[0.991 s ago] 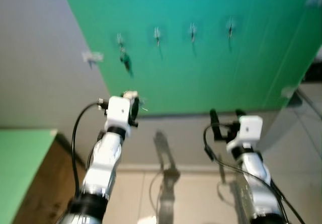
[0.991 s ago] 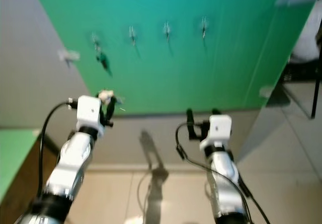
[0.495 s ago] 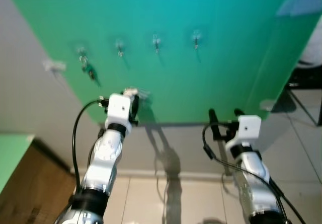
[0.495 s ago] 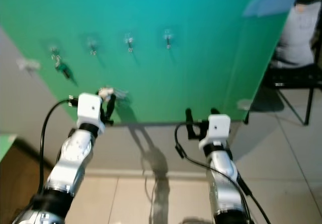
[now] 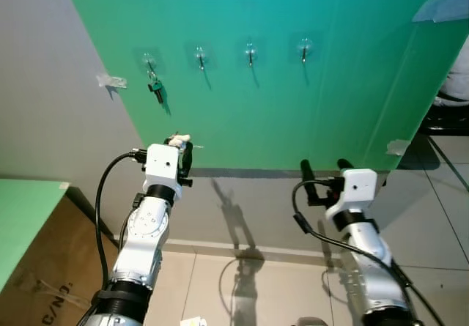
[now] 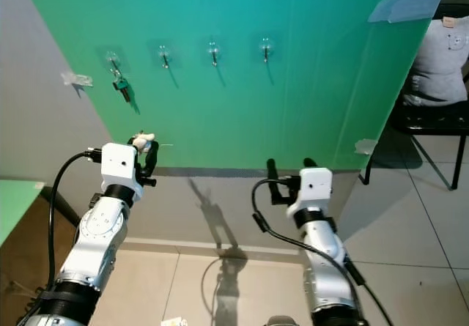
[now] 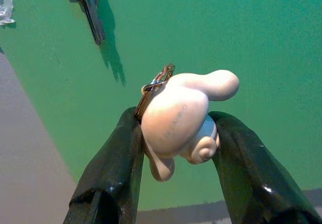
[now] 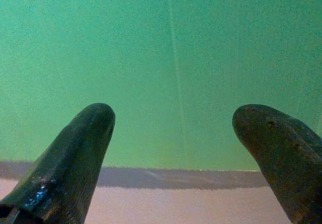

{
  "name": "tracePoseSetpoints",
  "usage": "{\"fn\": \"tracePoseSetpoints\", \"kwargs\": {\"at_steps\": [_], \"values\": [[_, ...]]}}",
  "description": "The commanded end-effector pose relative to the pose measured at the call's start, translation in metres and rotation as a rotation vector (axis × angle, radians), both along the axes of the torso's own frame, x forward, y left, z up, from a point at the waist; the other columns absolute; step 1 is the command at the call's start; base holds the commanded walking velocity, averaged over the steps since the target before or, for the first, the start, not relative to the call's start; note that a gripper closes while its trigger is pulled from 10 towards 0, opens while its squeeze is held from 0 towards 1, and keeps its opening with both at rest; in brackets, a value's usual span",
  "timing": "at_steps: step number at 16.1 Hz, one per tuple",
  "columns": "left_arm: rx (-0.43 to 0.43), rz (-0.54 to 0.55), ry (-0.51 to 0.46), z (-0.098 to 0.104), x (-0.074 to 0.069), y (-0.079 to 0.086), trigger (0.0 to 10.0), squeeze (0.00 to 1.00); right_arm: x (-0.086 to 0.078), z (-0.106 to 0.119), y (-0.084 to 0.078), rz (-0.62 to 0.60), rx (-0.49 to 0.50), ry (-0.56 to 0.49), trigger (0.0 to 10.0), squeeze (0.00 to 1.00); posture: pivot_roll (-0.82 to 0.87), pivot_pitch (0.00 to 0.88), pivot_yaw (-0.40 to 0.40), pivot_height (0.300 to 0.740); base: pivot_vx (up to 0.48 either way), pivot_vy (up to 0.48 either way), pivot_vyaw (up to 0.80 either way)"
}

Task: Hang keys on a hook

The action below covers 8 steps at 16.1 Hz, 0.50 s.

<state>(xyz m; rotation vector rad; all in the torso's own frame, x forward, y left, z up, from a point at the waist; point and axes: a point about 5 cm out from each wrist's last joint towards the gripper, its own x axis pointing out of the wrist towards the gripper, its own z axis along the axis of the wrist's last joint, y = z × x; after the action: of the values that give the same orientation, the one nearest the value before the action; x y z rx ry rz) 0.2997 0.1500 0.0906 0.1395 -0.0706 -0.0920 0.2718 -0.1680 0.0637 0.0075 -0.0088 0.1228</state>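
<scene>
We are facing a green wall with four hooks in a row. The leftmost hook is carrying a green-headed key; the three hooks to its right are bare, the nearest of them being the second hook. Our left gripper is clamping a pale rounded keychain charm between its two black fingers, with a metal key ring sticking out at the charm's top. We are holding these keys up near the wall, below and a little right of the leftmost hook, well short of any hook. Our right gripper is raised on the right with its fingers spread apart, gripping nothing, pointing at the wall's lower edge. A chair with a grey cushion is showing at far right.
</scene>
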Motion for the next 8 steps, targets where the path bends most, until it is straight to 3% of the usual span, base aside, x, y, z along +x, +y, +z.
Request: {"fn": "tracePoseSetpoints", "kwargs": {"at_steps": [1, 5, 8], "values": [[0.007, 0.016, 0.002, -0.003, -0.002, 0.001, 0.0, 0.00, 0.004, 0.009, -0.001, 0.018, 0.002, -0.025, 10.0, 0.00, -0.21, 0.017, 0.085, 0.740, 0.000, 0.000, 0.00], [-0.047, 0.010, 0.043, -0.016, -0.009, -0.011, 0.0, 0.00, 0.011, 0.016, -0.009, 0.034, -0.029, -0.029, 10.0, 0.00, -0.22, 0.016, 0.060, 0.740, 0.000, 0.000, 0.00], [0.005, -0.031, -0.018, 0.002, 0.001, -0.019, 0.0, 0.00, 0.015, 0.020, -0.005, 0.029, -0.013, -0.041, 10.0, 0.00, -0.22, 0.012, 0.071, 0.740, 0.000, 0.000, 0.00]]}}
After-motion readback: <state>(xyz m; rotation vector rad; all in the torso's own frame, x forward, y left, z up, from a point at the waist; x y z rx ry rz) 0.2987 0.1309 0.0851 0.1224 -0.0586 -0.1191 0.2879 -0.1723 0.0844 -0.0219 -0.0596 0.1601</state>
